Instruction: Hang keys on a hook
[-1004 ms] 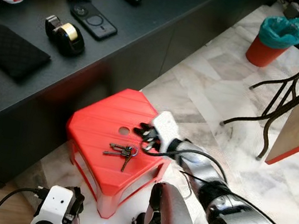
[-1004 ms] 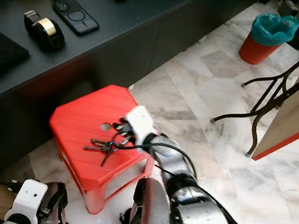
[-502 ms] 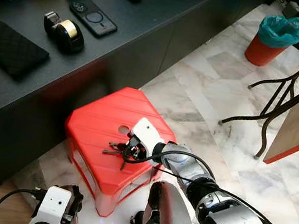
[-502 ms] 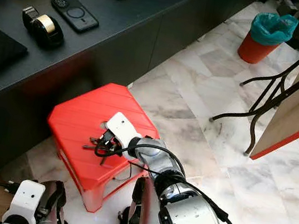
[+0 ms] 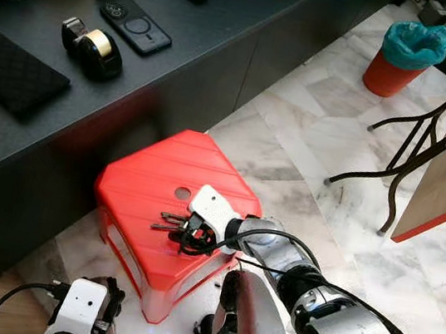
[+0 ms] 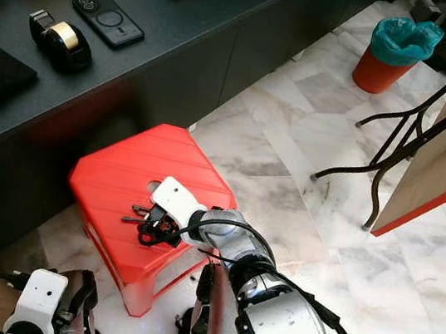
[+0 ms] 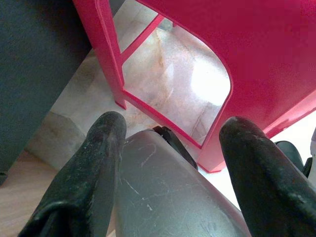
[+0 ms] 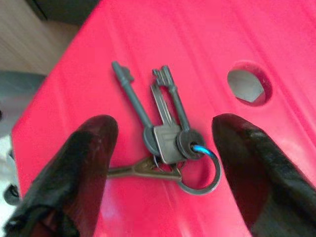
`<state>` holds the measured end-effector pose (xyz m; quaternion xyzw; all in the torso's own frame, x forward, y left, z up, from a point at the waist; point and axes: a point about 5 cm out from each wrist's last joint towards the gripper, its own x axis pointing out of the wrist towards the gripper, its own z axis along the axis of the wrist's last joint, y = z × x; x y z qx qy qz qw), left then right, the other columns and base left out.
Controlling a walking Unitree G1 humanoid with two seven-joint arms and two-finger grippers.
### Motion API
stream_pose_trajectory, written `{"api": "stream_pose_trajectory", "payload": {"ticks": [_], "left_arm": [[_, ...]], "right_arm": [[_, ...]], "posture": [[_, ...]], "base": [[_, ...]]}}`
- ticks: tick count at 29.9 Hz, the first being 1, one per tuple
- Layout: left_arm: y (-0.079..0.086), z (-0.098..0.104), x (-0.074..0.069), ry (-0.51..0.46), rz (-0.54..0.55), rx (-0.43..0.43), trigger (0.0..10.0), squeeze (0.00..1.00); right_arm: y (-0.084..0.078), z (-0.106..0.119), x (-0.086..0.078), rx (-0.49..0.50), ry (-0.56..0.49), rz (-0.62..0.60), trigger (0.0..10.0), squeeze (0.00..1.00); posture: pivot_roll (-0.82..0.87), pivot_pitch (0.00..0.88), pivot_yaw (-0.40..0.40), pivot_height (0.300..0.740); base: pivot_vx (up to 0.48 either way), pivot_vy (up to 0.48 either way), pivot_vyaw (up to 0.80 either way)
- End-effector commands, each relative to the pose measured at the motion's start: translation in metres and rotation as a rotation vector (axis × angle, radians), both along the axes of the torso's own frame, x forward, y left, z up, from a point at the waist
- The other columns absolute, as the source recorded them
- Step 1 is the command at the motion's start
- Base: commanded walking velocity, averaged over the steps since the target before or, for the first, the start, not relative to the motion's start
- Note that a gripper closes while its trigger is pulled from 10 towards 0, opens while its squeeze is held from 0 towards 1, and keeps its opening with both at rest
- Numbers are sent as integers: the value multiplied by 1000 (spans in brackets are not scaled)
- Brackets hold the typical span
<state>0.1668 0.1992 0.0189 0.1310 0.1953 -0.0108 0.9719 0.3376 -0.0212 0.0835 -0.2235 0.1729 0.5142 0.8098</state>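
My right gripper hovers with fingers spread wide, 1 on each side of the keys lying flat on the red stool. They look light, hard, slippery and loosely jointed, so I'd pinch the bunched heads by the ring. My left gripper, also open, hangs beside the stool.

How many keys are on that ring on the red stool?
4 keys, all bunched on one ring lying flat on the red stool: three point away from the right gripper, and one lies crosswise beneath. More might hide underneath.
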Motion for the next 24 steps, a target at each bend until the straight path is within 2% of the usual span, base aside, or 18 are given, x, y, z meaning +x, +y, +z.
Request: {"api": "stream_pose_trajectory", "payload": {"ticks": [1, 10, 11, 12, 24], "left_arm": [[-4, -10, -11, 59, -2, -8, 10000, 0], [-5, -11, -11, 62, -7, -12, 10000, 0], [-5, -10, -11, 62, -7, -12, 10000, 0], [-5, -10, -11, 62, -7, -12, 10000, 0], [-6, -11, -13, 67, -11, -14, 10000, 0]], "right_arm": [[-7, -11, -3, -45, 17, -24, 10000, 0], [-12, -15, -3, -77, 16, -52, 9922, 0], [-13, -16, -3, -83, 16, -59, 2353, 0], [-15, -17, -3, -93, 18, -69, 0, 0], [-15, -19, -5, -79, 20, -69, 0, 0]], "posture": [[137, 308, -187, 567], [133, 309, -185, 567], [133, 309, -185, 567], [133, 311, -184, 567], [130, 314, -180, 567]], "base": [[0, 0, 0], [0, 0, 0], [0, 0, 0], [0, 0, 0], [0, 0, 0]]}}
